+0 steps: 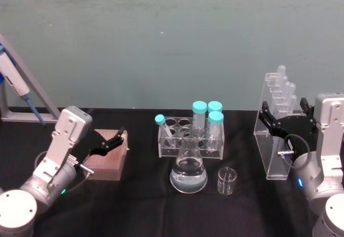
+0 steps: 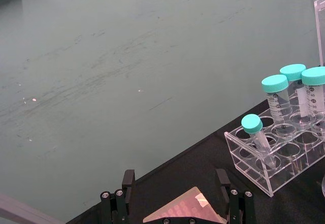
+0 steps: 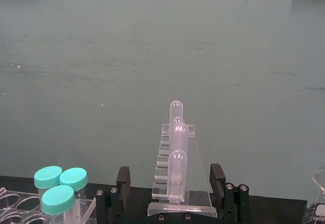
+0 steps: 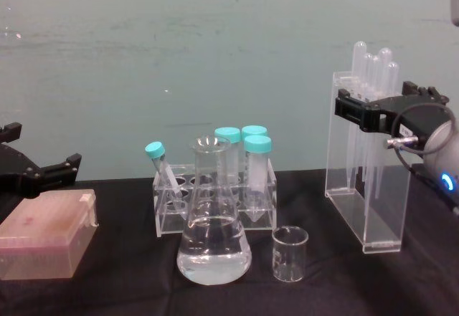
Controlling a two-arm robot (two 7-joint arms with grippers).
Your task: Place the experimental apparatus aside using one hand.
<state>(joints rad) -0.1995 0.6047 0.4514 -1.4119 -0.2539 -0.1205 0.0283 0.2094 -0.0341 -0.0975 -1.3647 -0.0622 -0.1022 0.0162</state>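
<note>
Tabletop (image 1: pixel 140 205) — pipette stand (image 3: pixel 176 148) within right gripper (image 3: pixel 170 176)

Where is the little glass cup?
In the head view the small beaker stands right of centre, beside the conical flask and left of the pipette stand.

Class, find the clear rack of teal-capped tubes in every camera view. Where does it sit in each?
Head: tube rack in the centre, behind the flask.
Left wrist: right side.
Right wrist: bottom left corner.
Chest: centre, behind the flask.
Shared landmark: the green wall behind it.
</note>
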